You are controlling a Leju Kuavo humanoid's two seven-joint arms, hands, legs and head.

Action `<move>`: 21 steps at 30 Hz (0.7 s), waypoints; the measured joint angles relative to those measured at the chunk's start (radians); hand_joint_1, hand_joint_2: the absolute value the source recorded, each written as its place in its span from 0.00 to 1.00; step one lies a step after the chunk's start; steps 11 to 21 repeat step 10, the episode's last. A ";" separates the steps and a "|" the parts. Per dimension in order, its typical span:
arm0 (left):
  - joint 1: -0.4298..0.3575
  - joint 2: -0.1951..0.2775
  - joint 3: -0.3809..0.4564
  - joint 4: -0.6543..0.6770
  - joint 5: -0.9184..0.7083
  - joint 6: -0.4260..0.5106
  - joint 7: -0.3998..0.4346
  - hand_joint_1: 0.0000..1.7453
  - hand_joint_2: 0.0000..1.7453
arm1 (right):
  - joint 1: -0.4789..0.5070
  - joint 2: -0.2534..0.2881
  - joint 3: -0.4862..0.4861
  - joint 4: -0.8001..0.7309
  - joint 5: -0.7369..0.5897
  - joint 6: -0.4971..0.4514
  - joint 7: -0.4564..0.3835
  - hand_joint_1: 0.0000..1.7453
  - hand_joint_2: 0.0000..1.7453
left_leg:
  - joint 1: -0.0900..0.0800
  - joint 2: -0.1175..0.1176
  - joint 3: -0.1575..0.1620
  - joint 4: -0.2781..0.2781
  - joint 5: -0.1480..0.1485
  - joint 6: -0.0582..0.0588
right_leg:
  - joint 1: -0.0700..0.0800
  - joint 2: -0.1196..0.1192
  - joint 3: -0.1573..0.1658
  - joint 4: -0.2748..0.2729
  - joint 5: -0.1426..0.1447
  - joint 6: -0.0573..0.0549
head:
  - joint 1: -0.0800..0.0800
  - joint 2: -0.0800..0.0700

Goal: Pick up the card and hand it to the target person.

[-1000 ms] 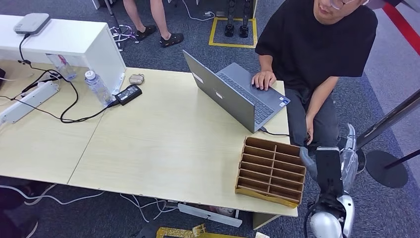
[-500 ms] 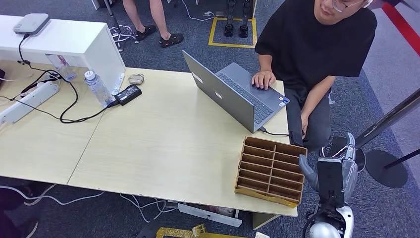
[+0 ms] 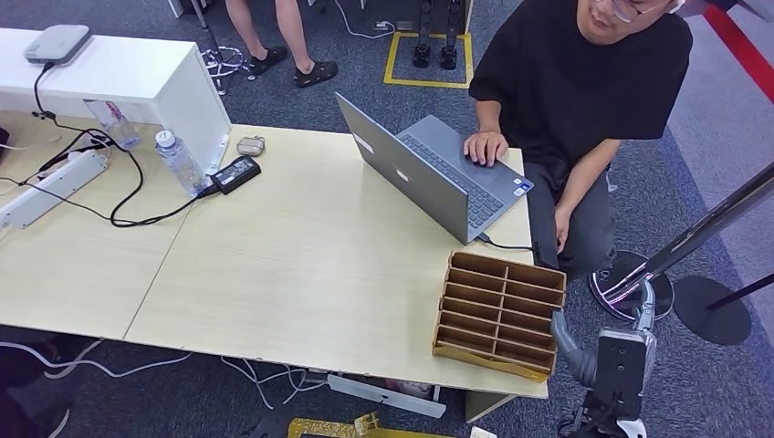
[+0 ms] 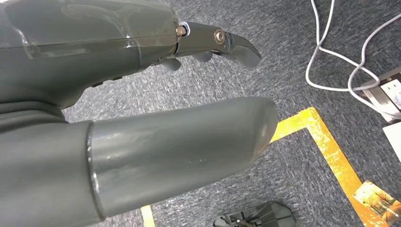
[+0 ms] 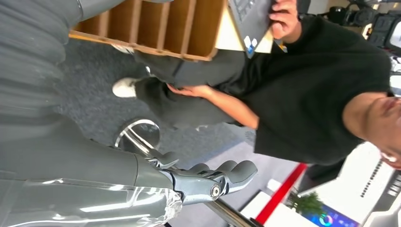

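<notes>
While right hand [image 3: 610, 356] hangs empty, fingers loosely apart beside cardboard organizer [image 3: 499, 315], a card lies on the yellow floor tape; pickup & handover to seated person [image 3: 584, 100] look pending

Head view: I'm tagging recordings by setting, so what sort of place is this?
Probably an office or lab workspace: a person at a laptop on a desk, a power strip, grey carpet with yellow floor tape.
</notes>
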 joint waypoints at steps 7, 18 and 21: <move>0.000 0.000 0.001 0.000 0.008 0.008 0.005 0.00 0.00 | 0.058 0.024 0.021 -0.004 -0.065 -0.008 -0.049 0.00 1.00 | 0.000 0.000 0.000 0.000 0.000 0.000 | 0.000 0.000 0.000 0.000 0.000 0.000 | 0.000 0.000; 0.000 -0.003 0.001 0.000 0.008 0.016 0.013 0.00 0.00 | 0.063 0.037 0.045 0.008 -0.086 -0.004 -0.067 0.00 1.00 | 0.000 0.000 0.000 0.000 0.000 0.000 | 0.000 0.000 0.000 0.000 0.000 0.000 | 0.000 0.000; 0.000 -0.003 0.001 0.000 0.008 0.016 0.013 0.00 0.00 | 0.063 0.037 0.045 0.008 -0.086 -0.004 -0.067 0.00 1.00 | 0.000 0.000 0.000 0.000 0.000 0.000 | 0.000 0.000 0.000 0.000 0.000 0.000 | 0.000 0.000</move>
